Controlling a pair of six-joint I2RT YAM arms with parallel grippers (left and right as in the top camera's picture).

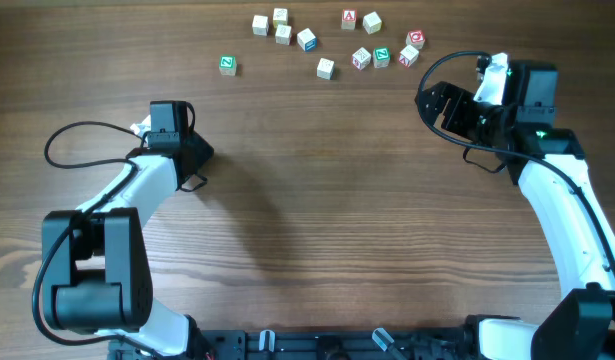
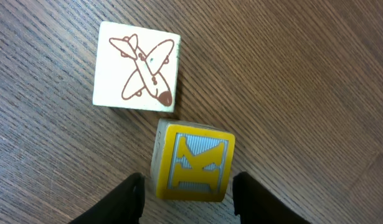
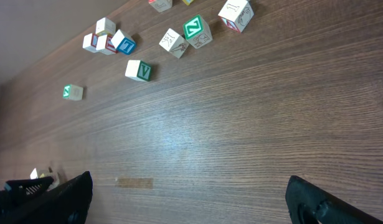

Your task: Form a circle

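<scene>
Straddling the K cube with its jaws loosely apart, the left gripper should lift straight up so nothing nudges the plane cube just beside it; that pair starts the circle at mid-left, while the right gripper hangs wide, empty.

I see left white-and-black arm bent at lower left of frame, reaching up. Left black two-finger gripper: jaws parted. Right white-and-black arm along right edge, wrist upper right. Right black two-finger gripper: jaws spread wide.
</scene>
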